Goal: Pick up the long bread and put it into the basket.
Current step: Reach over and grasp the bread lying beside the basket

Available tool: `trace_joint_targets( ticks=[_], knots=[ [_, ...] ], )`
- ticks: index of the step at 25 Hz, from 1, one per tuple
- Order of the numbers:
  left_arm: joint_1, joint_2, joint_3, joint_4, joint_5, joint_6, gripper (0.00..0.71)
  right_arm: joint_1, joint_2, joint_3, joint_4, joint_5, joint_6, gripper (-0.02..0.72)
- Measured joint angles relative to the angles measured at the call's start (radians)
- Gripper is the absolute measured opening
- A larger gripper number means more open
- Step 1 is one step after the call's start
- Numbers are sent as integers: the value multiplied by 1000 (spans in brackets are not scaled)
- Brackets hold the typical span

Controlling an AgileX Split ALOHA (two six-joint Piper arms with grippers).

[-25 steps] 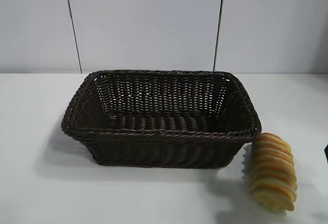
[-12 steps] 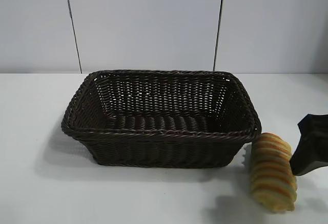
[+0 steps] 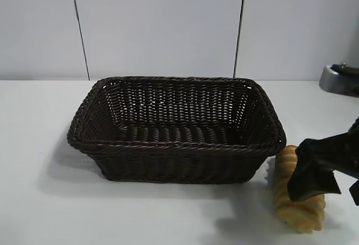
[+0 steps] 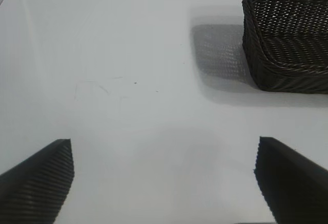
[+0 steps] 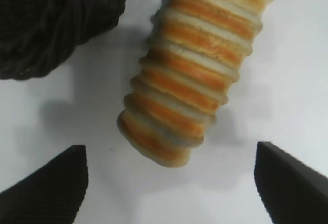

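Exterior view: my right gripper (image 3: 322, 180) hangs over the long bread (image 3: 293, 208), jaws spread wide and holding nothing. The long bread lies on the white table (image 3: 168, 211) just beside the near right corner of the basket (image 3: 168, 144), outside it. Right wrist view: the ridged loaf (image 5: 197, 65) sits ahead of my two fingertips (image 5: 51, 188). My left gripper (image 4: 164, 183), also spread, is parked over bare table.
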Motion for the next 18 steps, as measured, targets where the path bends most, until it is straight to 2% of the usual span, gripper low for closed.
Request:
trace_joint_targets(
  ticks=[5, 13, 15, 18],
  knots=[
    [0, 0, 0, 0, 0, 0, 694, 0, 52, -50, 2, -1, 0, 630],
    [0, 0, 0, 0, 0, 0, 694, 0, 117, -81, 2, 5, 0, 534],
    [0, 0, 0, 0, 0, 0, 694, 0, 134, -82, 3, 5, 0, 490],
    [0, 0, 0, 0, 0, 0, 694, 0, 140, -84, 6, 4, 6, 318]
  ],
)
